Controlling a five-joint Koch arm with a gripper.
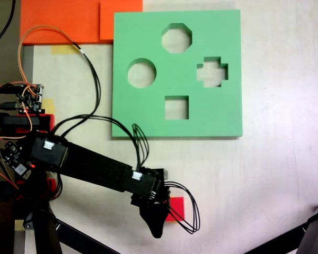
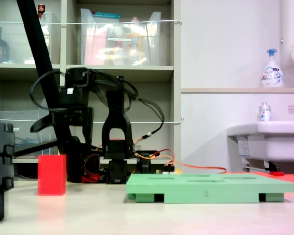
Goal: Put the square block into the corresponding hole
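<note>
The pale table point(image 1: 275, 174) carries everything, and the gripper point(image 1: 158, 219) hangs over its lower middle in the first exterior view. Up and to the right of the gripper in that view lies the green foam board point(image 1: 228, 114), flat on the table, with an octagonal, a round and a cross-shaped cutout; in the second exterior view it sits low, to the right of the arm. Beyond the board, at the upper left corner of the first exterior view, are orange foam sheets point(image 1: 58, 21). The black arm point(image 1: 90, 164) runs from its base at the first exterior view's left down to the gripper, with black cables looping beside it and orange wires at the base.

The square cutout point(image 1: 176, 107) is in the board's lower middle, well above the gripper in the first exterior view. The red cube point(image 1: 176, 207) rests on the table just to the right of the gripper there, partly hidden behind it; in the second exterior view it stands upright on the table, at the arm's left and well apart from the board.

Whether the jaws are spread or closed cannot be told, nor whether they touch the cube.

In the second exterior view a pump bottle point(image 2: 272, 71) on the ledge bears blue print too small to read, and the board's front edge has a small dark mark, also unreadable
</note>
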